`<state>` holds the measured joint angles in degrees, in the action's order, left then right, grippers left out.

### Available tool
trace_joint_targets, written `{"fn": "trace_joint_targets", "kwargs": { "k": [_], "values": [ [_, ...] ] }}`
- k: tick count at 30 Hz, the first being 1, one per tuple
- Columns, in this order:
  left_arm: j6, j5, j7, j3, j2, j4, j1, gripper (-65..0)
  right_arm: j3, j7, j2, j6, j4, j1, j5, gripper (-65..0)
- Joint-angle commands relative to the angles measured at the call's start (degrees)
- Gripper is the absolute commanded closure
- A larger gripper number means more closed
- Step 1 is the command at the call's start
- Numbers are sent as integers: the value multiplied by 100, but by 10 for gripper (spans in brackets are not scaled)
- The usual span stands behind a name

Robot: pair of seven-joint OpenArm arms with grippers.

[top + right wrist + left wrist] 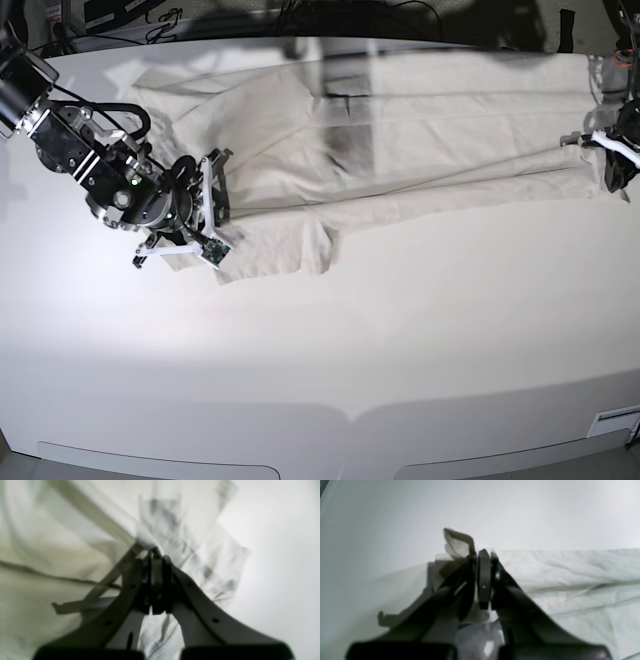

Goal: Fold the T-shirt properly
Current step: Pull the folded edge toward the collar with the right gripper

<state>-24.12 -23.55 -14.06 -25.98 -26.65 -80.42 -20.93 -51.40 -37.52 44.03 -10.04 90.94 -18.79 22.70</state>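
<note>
Where the base view begins at its left, the right hand (213,235) sits low over the table (320,360), its arm reaching in from the upper left corner. Item one, right hand: fingers pressed together on a fold of pale cloth at the T-shirt's sleeve end, as the right wrist view (156,555) shows, with blurred fabric bunched around and behind the closed tips. Item two, the T-shirt (430,130): plain off-white cloth, spread across the far part of the table from the right hand to the right edge, creased lengthwise, one short sleeve lying forward just beside the right hand, a dark shadow across its middle. Item three, left hand (612,150): at the far right edge of the base view, at the shirt's end. In the left wrist view the left hand (483,555) is clamped shut on a small upstanding tuft of the T-shirt (570,580), whose wrinkled body stretches away to the right over the table (395,517).
</note>
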Motion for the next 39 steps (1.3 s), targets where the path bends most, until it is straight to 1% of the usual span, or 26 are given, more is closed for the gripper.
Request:
{"fn": "trace_joint_targets", "kwargs": {
  "k": [1,4,7,9,11,13,16,17,19,21,22,28,33,35,39],
  "values": [
    [-4,-46,177,-68,-118,-96,28,0,81,44,155,94,160,-199,-22,0],
    [-4,-46,216,-68,-118,-142,28,0,81,-153,404,125,542,-310,-22,0],
    [-2,-48,216,-68,-118,-306,28,0,136,-291,776,382,1121,-308,-20,0],
    [-2,-48,201,-68,-116,-479,26,0,136,-479,1034,459,1537,-306,-22,0],
    [-4,-48,116,-68,-116,-656,26,0,136,-638,1266,557,1882,-291,-20,0],
    [-2,-46,-114,-68,-116,-824,15,0,136,-780,1482,629,2131,-232,-24,0],
    [15,-46,-483,-68,-116,-960,-20,0,136,-846,1803,758,2363,-26,-70,0],
    [22,-46,-527,-68,-116,-962,-35,0,136,-848,1904,822,2435,66,-184,0],
    [81,-44,-540,-68,-114,-962,-109,0,146,-896,2072,1082,2586,262,-382,0],
    [79,-44,-535,-68,-114,-964,-195,0,146,-907,2192,1141,2734,470,-483,0],
    [79,-44,-542,-68,-111,-964,-221,0,146,-905,2232,1156,2789,573,-492,0],
    [79,-24,-538,-68,-111,-964,-566,0,146,-894,2214,1213,2848,1145,-608,0],
    [81,-24,-365,-68,-103,-962,-787,0,146,-879,2194,1222,2848,1491,-608,0],
    [81,59,-369,-68,-63,-962,-798,0,146,-876,2120,1222,2846,1604,-625,0],
    [83,354,-321,-68,81,-962,-798,0,146,-772,1867,1222,2809,1709,-645,0]
  ]
}}
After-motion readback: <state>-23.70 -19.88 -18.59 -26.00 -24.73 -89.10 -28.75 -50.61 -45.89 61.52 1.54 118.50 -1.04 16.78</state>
